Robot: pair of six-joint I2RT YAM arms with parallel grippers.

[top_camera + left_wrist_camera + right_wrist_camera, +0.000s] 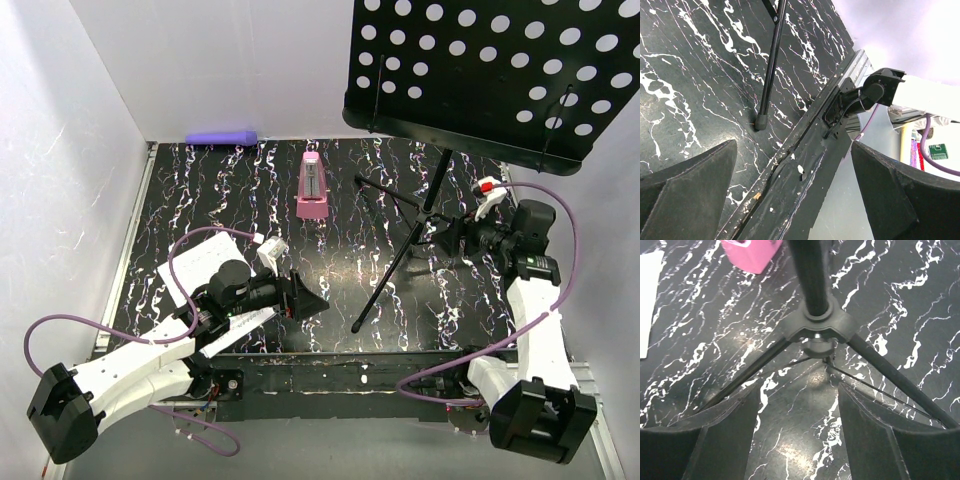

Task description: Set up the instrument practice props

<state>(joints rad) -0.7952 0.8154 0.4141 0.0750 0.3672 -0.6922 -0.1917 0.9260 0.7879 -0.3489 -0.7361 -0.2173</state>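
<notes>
The black music stand's perforated desk (490,70) fills the upper right, its pole running down to the tripod hub (430,215). In the right wrist view that hub (817,322) sits just ahead of my right gripper (799,410), which is open with only tabletop between its fingers. The pink metronome (312,187) stands upright mid-table, its base (752,252) also visible. White sheet music (200,265) lies flat at the left, partly under my left arm. My left gripper (310,300) is open and empty near the front edge, beside one stand leg's foot (760,122).
A purple cylinder (222,137) lies against the back wall. White walls close in the left, back and right sides. The stand's legs (385,275) spread across the right half of the black marbled table (250,200). The right arm's base (875,92) sits on the front rail.
</notes>
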